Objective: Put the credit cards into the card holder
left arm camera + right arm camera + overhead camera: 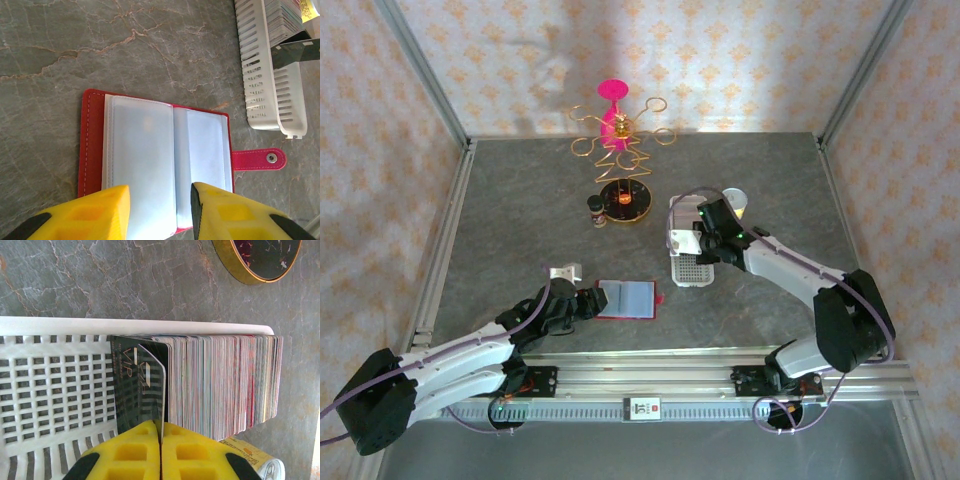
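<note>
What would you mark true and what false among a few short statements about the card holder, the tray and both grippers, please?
1. The card holder lies open on the table. True.
2. The right gripper has its jaws wide apart. False: they are closed on a dark card standing at the end of the card stack in the white tray.
3. The left gripper has its jaws apart over the holder's edge. True.
4. The holder's snap tab is fastened shut. False: it lies loose, flat on the table beside the holder.
</note>
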`<control>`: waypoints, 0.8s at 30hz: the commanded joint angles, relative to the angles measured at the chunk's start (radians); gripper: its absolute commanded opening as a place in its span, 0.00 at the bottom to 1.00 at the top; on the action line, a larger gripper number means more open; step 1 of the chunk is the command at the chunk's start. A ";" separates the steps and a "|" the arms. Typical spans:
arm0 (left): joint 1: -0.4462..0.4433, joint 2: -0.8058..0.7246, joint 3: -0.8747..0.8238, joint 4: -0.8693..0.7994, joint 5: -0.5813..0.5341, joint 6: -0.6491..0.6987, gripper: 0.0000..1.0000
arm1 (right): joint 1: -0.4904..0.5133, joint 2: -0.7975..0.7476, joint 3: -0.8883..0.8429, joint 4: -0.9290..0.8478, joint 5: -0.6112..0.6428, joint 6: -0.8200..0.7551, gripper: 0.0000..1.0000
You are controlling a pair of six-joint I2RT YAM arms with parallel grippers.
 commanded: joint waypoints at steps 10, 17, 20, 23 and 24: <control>-0.007 0.003 0.000 0.011 0.013 -0.008 0.36 | 0.003 0.032 0.050 -0.016 -0.004 0.021 0.07; -0.007 0.003 -0.001 0.010 0.015 -0.008 0.34 | 0.003 0.083 0.071 -0.027 -0.005 0.025 0.04; -0.007 0.002 -0.001 0.007 0.015 -0.008 0.32 | 0.003 0.102 0.089 -0.040 0.001 0.031 0.03; -0.007 -0.001 0.001 0.002 0.016 -0.008 0.31 | 0.003 0.102 0.105 -0.061 -0.004 0.039 0.02; -0.007 -0.003 0.002 0.000 0.015 -0.009 0.30 | 0.003 0.096 0.108 -0.066 -0.008 0.043 0.02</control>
